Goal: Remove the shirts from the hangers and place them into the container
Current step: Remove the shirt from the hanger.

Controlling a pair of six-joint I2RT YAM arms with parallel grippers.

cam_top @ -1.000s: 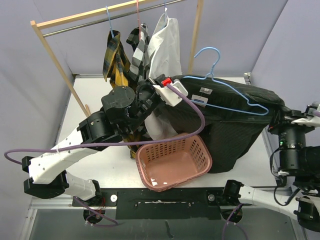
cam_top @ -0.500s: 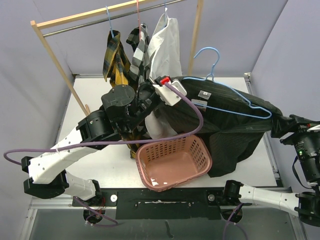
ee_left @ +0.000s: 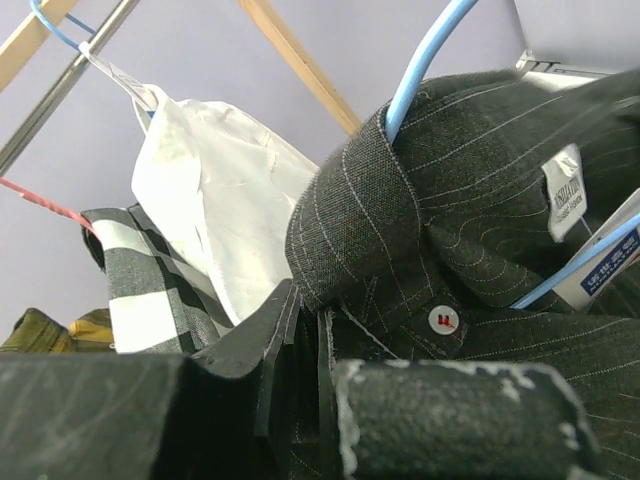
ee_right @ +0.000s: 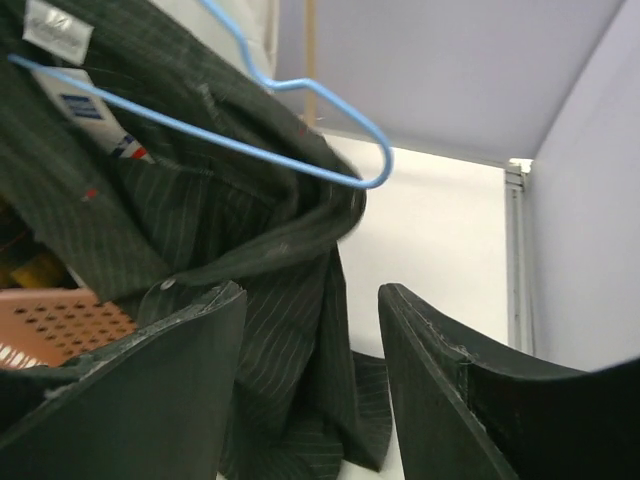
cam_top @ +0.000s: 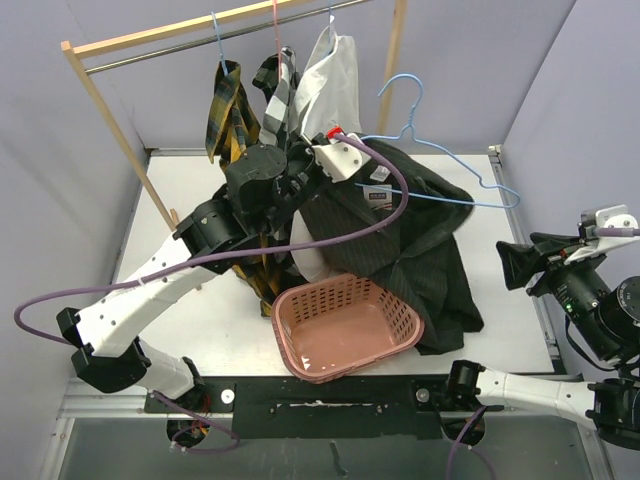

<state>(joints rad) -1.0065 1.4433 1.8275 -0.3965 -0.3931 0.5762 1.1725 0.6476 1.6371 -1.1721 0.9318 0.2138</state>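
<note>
My left gripper is shut on the black striped shirt just below its collar, holding it up near the rack. A light blue hanger still sits in the neck, its right shoulder sticking out bare. The rest of that shirt droops onto the table and over the far right rim of the pink container. My right gripper stands open to the right, apart from the cloth. The yellow plaid shirt, the check shirt and the white shirt hang on the rail.
The wooden rack with its metal rail spans the back left; one post stands behind the blue hanger. The table's right edge runs close to my right arm.
My right gripper opened, let go of the black shirt's side and moved left and a little to the front. The stretched shirt slumped to the table. My left arm shifted back toward the rack with the collar.
</note>
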